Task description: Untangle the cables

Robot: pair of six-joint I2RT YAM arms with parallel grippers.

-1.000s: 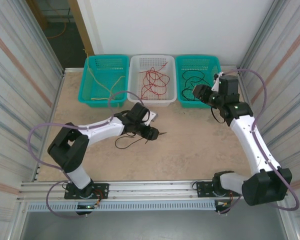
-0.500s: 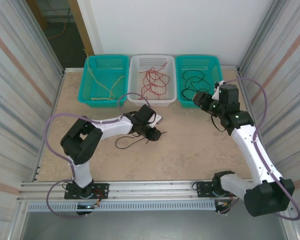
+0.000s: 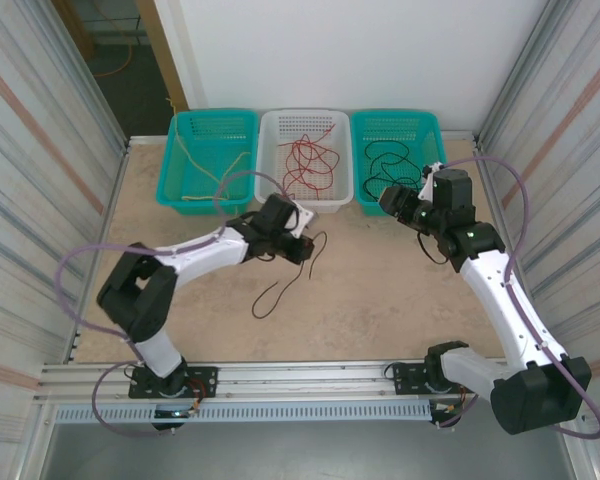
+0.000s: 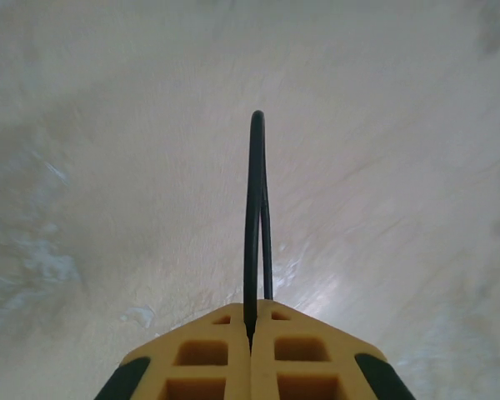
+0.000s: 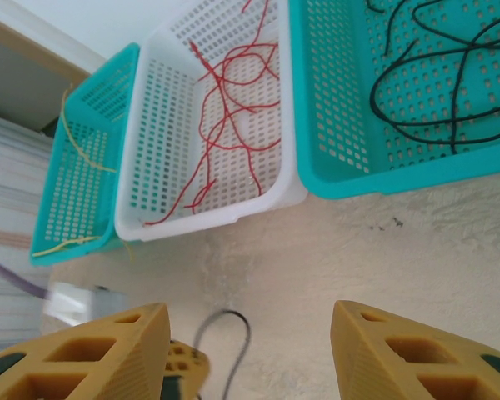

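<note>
My left gripper (image 3: 301, 249) sits mid-table, shut on a thin black cable (image 3: 280, 291) that loops past the fingertips and trails toward the front. In the left wrist view the yellow jaws (image 4: 251, 327) pinch that black cable (image 4: 255, 208), which sticks out as a narrow doubled loop. My right gripper (image 3: 389, 200) hovers before the right teal basket, open with nothing between its fingers (image 5: 250, 350). To its left lies the loop of the black cable (image 5: 237, 329). Red cables (image 3: 308, 160) lie in the white basket, black cables (image 3: 392, 157) in the right teal basket, and a yellow cable (image 3: 210, 170) in the left one.
Three baskets line the back edge: a left teal basket (image 3: 170, 190), a white basket (image 3: 268, 190) and a right teal basket (image 3: 432, 130). Corrugated walls close both sides. Bare tabletop (image 3: 380, 300) stretches in front of the baskets.
My left gripper has shut on the black cable and pulled back toward the baskets, drawing the coil out into a longer strand. The right gripper has drifted slightly left.
</note>
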